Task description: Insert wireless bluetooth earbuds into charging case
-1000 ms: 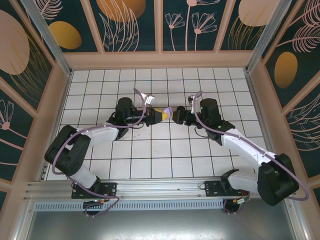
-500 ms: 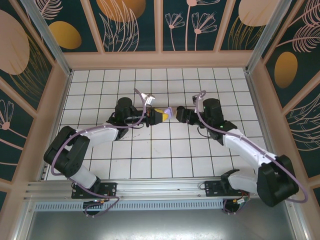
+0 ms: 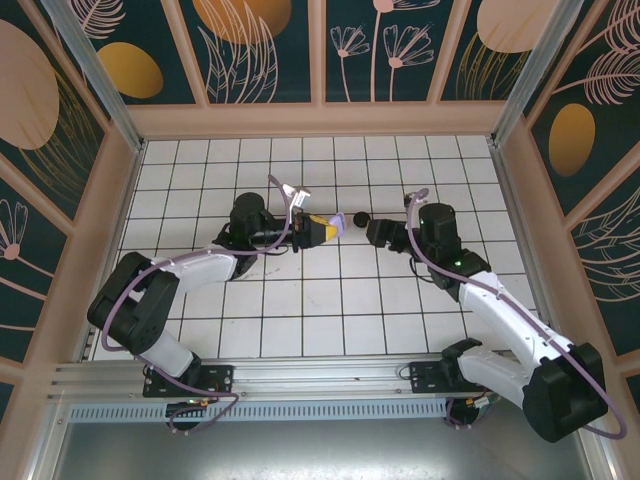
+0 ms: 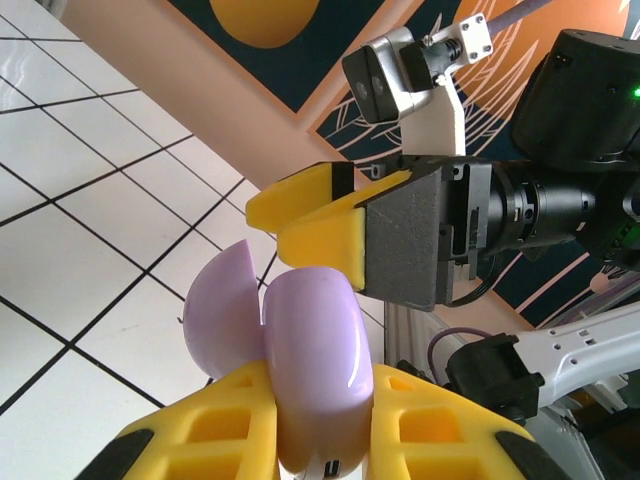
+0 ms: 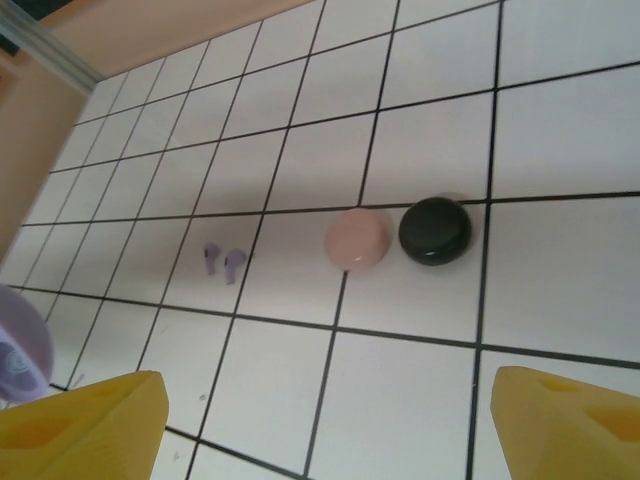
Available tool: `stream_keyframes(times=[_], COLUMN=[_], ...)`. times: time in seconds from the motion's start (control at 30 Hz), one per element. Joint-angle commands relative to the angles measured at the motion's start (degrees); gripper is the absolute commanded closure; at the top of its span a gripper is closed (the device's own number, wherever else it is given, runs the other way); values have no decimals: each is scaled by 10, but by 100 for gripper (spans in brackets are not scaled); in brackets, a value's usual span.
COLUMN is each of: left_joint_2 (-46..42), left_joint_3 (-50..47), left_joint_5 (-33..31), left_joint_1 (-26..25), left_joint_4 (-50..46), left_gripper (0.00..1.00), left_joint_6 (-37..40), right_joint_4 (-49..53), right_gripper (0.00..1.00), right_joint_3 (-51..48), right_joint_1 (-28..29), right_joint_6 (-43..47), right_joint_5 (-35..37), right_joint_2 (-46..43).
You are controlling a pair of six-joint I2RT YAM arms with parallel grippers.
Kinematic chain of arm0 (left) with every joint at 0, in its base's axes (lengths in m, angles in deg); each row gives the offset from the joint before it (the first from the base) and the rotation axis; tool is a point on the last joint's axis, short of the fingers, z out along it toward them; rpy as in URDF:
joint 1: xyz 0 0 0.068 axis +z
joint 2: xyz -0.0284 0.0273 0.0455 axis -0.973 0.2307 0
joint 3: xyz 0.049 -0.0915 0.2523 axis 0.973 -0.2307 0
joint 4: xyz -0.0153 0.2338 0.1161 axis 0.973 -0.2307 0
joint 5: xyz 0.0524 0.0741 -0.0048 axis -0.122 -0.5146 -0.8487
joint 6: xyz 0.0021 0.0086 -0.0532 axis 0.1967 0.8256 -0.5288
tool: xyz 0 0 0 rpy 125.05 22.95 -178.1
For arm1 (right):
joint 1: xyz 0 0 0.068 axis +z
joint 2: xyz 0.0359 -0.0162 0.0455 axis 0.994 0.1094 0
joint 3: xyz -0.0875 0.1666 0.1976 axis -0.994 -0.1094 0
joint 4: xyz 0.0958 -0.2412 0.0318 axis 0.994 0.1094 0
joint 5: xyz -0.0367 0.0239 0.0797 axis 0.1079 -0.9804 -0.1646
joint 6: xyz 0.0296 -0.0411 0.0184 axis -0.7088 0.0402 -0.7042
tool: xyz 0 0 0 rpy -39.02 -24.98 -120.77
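The lilac earbuds (image 5: 235, 264) lie loose near the middle of the table (image 5: 420, 90), by a pink disc (image 5: 357, 238); judged tiny, light and slick, best pinched at the stems by the right gripper (image 5: 325, 390), jaws wide and empty, while the left gripper (image 4: 320, 425) clamps the open lilac case (image 4: 312, 335).

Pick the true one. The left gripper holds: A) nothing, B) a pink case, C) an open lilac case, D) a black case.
C: the left gripper clamps the lilac case, its lid open, while the pink case and black case lie on the tiled table.
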Motion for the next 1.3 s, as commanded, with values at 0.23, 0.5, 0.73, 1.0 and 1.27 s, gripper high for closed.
stream_keyframes(times=[0.23, 0.5, 0.73, 1.0, 1.27], left_joint_2=[-20, -21, -21, -23, -27], left_joint_3=[29, 30, 29, 29, 24], left_joint_5=[9, 15, 18, 28, 31], left_joint_1=[-2, -2, -2, -2, -2], left_joint_4=[-3, 2, 10, 26, 40], left_gripper=[100, 100, 100, 100, 100], left_joint_6=[12, 8, 1, -13, -25], right_joint_4=[-4, -94, -126, -156, -171], right_gripper=[16, 35, 50, 51, 52], right_joint_3=[40, 27, 20, 14, 23], right_joint_1=[-8, -11, -10, -4, 2], right_joint_6=[-23, -70, -85, -95, -99], right_joint_5=[-26, -200, -254, -271, -274], right_joint_2=[7, 31, 36, 56, 80])
